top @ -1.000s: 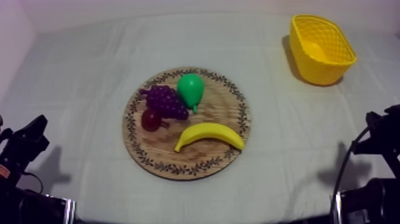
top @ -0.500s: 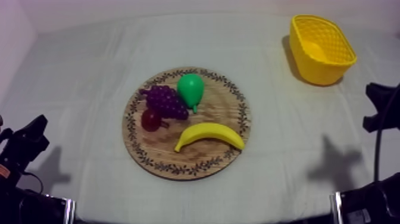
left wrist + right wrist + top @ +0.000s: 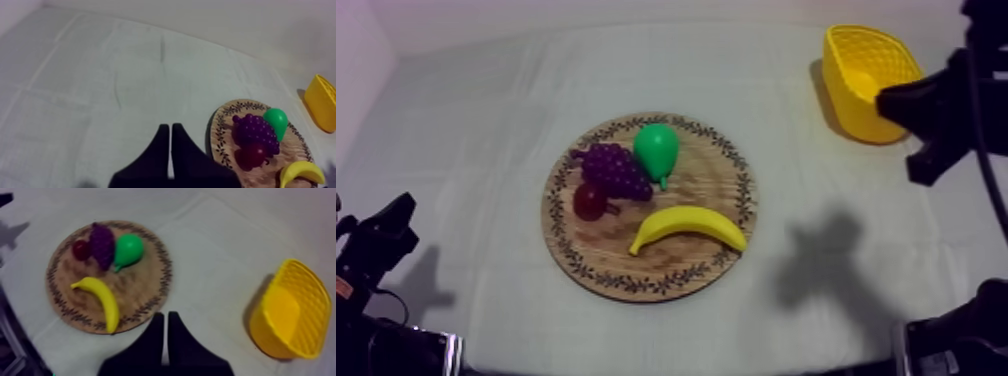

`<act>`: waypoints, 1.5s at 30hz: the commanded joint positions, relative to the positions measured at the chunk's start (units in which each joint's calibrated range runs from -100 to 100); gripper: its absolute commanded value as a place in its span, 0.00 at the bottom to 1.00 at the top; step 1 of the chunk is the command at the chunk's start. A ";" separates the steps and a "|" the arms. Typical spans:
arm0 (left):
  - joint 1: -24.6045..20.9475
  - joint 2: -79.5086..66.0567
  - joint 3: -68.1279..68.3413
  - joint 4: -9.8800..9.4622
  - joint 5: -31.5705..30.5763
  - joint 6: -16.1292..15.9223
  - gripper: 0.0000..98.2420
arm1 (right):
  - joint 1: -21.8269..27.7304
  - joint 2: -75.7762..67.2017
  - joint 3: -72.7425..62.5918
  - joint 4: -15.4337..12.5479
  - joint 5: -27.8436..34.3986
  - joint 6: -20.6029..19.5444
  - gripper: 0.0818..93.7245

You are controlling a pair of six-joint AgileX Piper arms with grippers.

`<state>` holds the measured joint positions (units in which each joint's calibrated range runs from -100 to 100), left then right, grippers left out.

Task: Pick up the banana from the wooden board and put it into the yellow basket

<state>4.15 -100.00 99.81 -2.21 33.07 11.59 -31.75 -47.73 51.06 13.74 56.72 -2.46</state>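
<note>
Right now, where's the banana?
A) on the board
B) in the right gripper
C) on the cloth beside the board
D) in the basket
A: the banana lies on the board, near its rim. The right gripper is shut on nothing and apart from the banana.

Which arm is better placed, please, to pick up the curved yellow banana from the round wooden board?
Right, probably. The right hand hangs over the table between the yellow basket and the board, and the banana lies on that side. The left hand sits low at the table's left edge.
</note>
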 commanded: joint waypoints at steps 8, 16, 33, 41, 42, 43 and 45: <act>0.01 0.00 -0.03 -0.01 -0.01 0.03 0.00 | -19.46 13.70 2.04 6.55 0.13 -8.27 0.01; 0.01 0.00 -0.03 -0.01 -0.01 0.02 0.00 | -24.09 21.32 3.31 10.55 -3.49 -11.80 0.01; 0.01 0.00 -0.03 -0.01 -0.01 0.01 0.00 | -22.02 35.18 -7.33 9.30 -5.06 -7.38 0.01; 0.01 0.00 -0.03 -0.01 -0.01 0.02 0.00 | -16.78 42.79 -11.87 10.07 -7.64 -5.02 0.01; 0.01 0.00 -0.03 -0.01 -0.01 0.01 0.00 | -16.25 43.43 -11.77 10.43 -8.11 -5.06 0.01; 0.01 0.00 -0.03 -0.01 -0.01 0.03 0.00 | -15.73 43.96 -11.53 10.81 -8.61 -5.08 0.01; 0.01 0.00 -0.03 -0.01 -0.01 0.02 0.00 | -14.73 44.81 -10.78 11.60 -9.72 -5.26 0.01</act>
<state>4.15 -100.00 99.81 -2.21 33.07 11.61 -47.21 -3.21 39.94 24.97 47.59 -7.56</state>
